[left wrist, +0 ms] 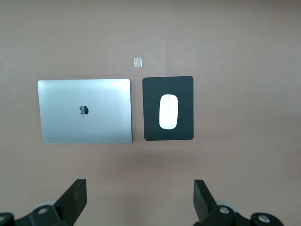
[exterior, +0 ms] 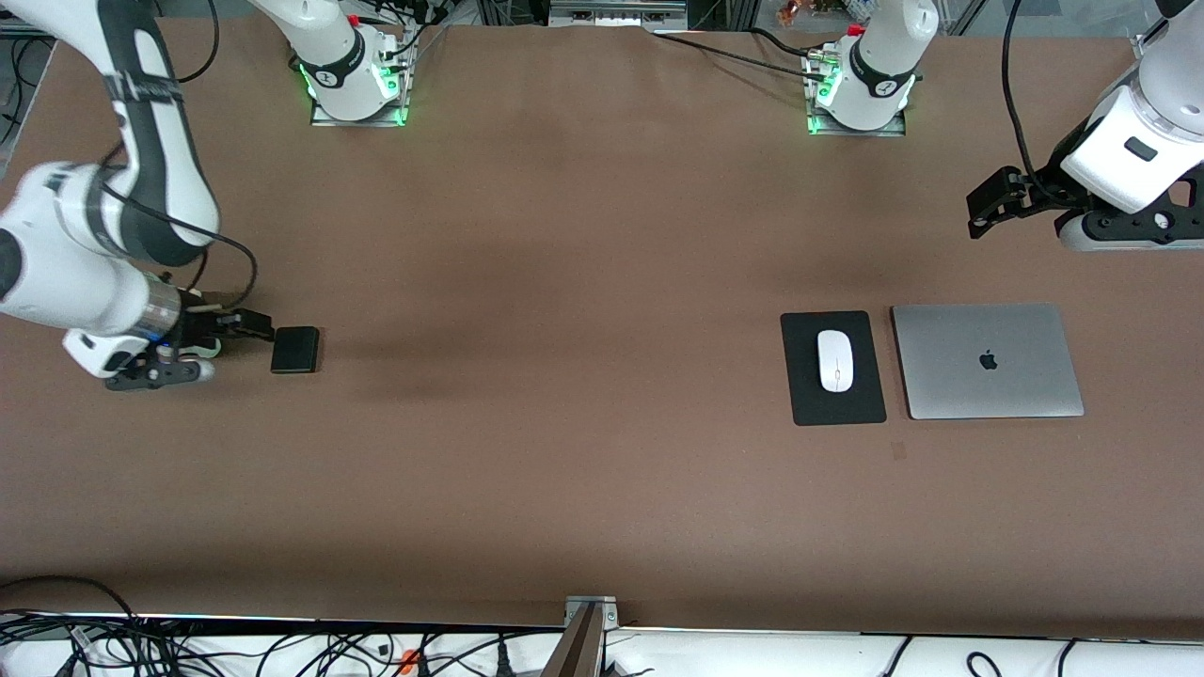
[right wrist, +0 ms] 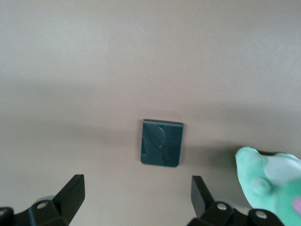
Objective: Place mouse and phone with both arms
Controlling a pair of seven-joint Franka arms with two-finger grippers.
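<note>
The mouse (exterior: 835,360) lies on the black mouse pad (exterior: 833,408), lengthwise along it and roughly centred, toward the left arm's end of the table (exterior: 564,451). Just beside the pad, closer still to that end, sits a closed silver laptop (exterior: 986,361); a narrow strip of table separates the two. The left gripper (exterior: 990,202) hangs in the air above bare table near that end, apart from both; its arm is cut off by the frame edge, and its jaws stand wide apart with nothing between them, as the left wrist view shows with one finger (left wrist: 73,200) at each lower corner. That view also shows a small pale square mark (left wrist: 137,61) on the table close to the pad, too small to identify. The phone (exterior: 295,350) lies flat on the table at the right arm's end, well apart from the mouse. The right gripper (exterior: 249,326) is well up in the air near it, jaws open and empty, the phone lying clear ahead of the fingers (right wrist: 70,195). A blurred green and white shape (right wrist: 270,181) juts into the right wrist view, cut off by its edge.
</note>
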